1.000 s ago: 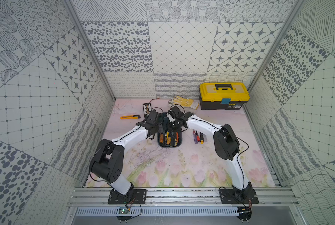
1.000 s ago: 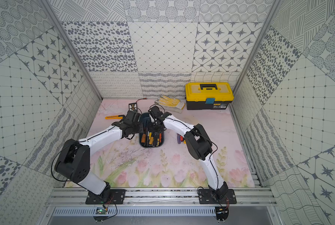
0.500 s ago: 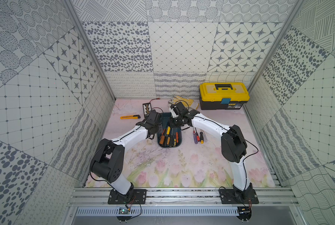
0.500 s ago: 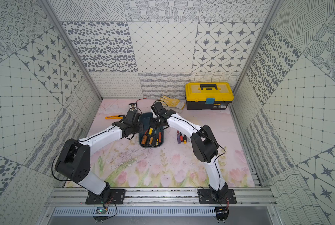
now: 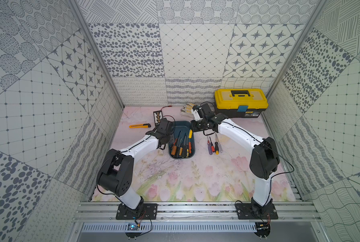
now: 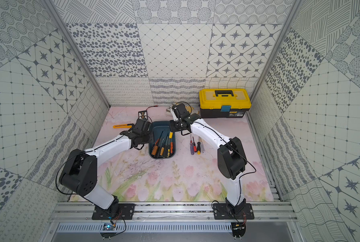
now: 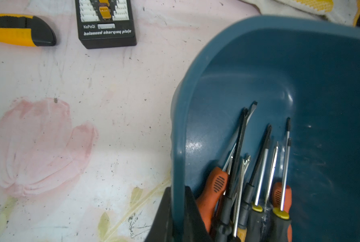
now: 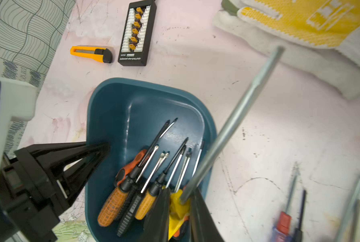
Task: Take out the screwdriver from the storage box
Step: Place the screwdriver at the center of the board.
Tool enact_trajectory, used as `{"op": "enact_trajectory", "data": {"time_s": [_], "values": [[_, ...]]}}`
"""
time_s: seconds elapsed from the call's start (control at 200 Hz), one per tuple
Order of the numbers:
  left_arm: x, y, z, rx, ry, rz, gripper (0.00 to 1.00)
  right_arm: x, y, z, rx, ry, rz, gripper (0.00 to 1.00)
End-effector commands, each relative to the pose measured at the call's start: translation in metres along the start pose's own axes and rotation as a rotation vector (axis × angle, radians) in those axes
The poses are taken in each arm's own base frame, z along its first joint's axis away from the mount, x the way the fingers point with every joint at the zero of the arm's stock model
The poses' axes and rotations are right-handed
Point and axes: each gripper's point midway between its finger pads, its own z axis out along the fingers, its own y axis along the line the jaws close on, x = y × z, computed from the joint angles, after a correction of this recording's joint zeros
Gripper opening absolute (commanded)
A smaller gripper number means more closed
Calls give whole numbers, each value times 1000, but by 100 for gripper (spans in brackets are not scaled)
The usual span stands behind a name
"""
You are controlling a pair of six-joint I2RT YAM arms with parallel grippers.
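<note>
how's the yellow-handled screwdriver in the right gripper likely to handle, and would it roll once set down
Probably stiff: the screwdriver juts straight from the right gripper, shaft unbent. Its round shaft suggests it may roll on the flat mat.

High top views look down; wrist views (close) share the storage box (image 7: 258,62).

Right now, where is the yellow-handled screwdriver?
In the right wrist view, the yellow-handled screwdriver is clamped in the right hand, at the storage box's right-side rim, left of the loose screwdrivers lying on the mat.
</note>
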Motion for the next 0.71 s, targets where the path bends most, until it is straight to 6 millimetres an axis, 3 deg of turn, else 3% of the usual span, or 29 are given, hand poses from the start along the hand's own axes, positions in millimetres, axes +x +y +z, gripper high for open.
{"op": "enact_trajectory", "data": {"time_s": [0.0,0.265,0.495,0.7], "values": [[-23,7,-4,-15,-86,-34,0,12,-17,-8,47,44,-52,0],[-23,12,-6,-27,-85,-36,0,51,-48,1,109,201,-69,0],[-22,11,-5,-21,-80,-40,0,93,-73,19,196,373,-113,0],[-23,11,-6,-19,-82,-43,0,117,-88,37,243,474,-123,0]]}}
